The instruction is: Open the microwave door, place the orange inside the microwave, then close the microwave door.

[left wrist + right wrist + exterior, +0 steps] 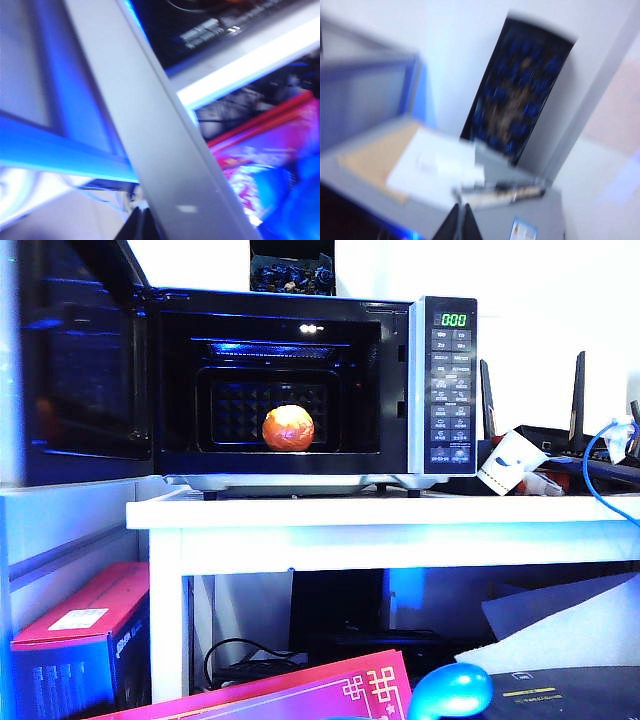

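Microwave (300, 390) is seen on the white bench (400, 512) in the exterior view, green display lit at the keypad side. Microwave door (75, 360) is swung fully open to the left of the view. Orange (288, 428) is sat inside the cavity, roughly centred on the floor, just in front of the back wall grille. A white paper cup (508, 462) is lying tilted on the bench just beside the microwave's keypad side, with a blue cable (595, 465) looped near it. A pink box (85, 645) is stood under the bench.

Neither arm is seen in the exterior view. Left hand (142, 225): only dark fingertips are caught at the edge of the blurred left wrist view, pressed together, nothing held; a pale grey bar (150, 125) is crossing the frame beyond them. Right hand (460, 225): fingertips are likewise seen together, nothing held; the view is blurred, a grey surface with white papers (437, 167) and a dark patterned panel (520, 90) are made out.
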Motion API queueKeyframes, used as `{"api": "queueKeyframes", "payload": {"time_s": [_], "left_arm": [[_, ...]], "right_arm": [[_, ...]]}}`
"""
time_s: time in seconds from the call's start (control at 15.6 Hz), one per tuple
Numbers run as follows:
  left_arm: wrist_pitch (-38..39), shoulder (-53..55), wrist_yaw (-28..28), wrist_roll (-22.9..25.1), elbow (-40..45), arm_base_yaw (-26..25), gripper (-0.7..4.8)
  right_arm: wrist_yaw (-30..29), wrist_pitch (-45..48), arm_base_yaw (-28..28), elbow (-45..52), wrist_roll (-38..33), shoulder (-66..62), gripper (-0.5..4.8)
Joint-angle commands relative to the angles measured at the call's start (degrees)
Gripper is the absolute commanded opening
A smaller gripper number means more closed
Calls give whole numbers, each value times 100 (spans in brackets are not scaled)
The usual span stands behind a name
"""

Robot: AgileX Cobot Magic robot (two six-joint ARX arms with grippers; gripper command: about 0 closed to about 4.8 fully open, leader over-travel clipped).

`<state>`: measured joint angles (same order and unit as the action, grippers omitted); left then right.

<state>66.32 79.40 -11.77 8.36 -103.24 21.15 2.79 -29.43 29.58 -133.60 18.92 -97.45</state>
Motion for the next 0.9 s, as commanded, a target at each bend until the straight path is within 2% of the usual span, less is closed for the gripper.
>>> {"api": "queueKeyframes", "payload": {"time_s": [0.06,0.45,0.71,0.9], "left_arm": [[-96,142,695,22,-11,13,-4],[-841,280,2326,22,-11,20,-4],[-992,498,2573,26,-11,57,-4],[-1482,734,3279,57,-11,87,-5]], "right_arm": [[-164,293,13,-26,-136,203,-4],[-166,282,17,-26,-140,251,-4],[-166,310,17,-26,-138,284,-4],[-166,433,17,-26,-138,326,-4]]}}
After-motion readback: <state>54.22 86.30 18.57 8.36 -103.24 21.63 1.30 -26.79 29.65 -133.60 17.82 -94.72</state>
